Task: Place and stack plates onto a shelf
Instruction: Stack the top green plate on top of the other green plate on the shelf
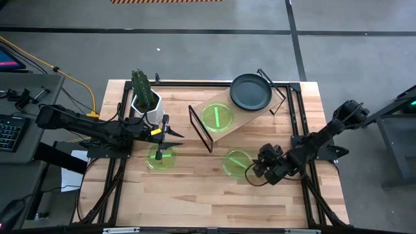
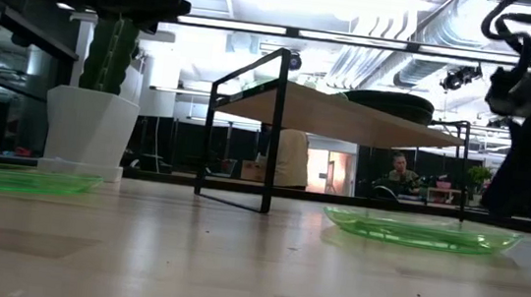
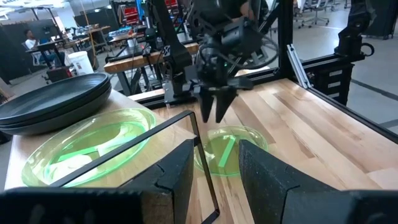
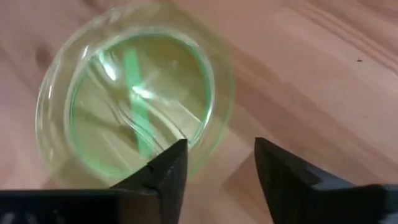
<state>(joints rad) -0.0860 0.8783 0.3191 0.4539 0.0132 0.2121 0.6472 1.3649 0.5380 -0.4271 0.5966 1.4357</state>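
Shelf [image 1: 242, 116] runs diagonally; right tool [image 1: 251, 173] gapes beside green plate [image 1: 236, 162].

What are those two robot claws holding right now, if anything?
Nothing. The right gripper is open just above a green plate on the table; the left gripper is open over another green plate.

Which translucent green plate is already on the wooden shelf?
The green plate beside the dark grey plates on the shelf; the other two lie on the table.
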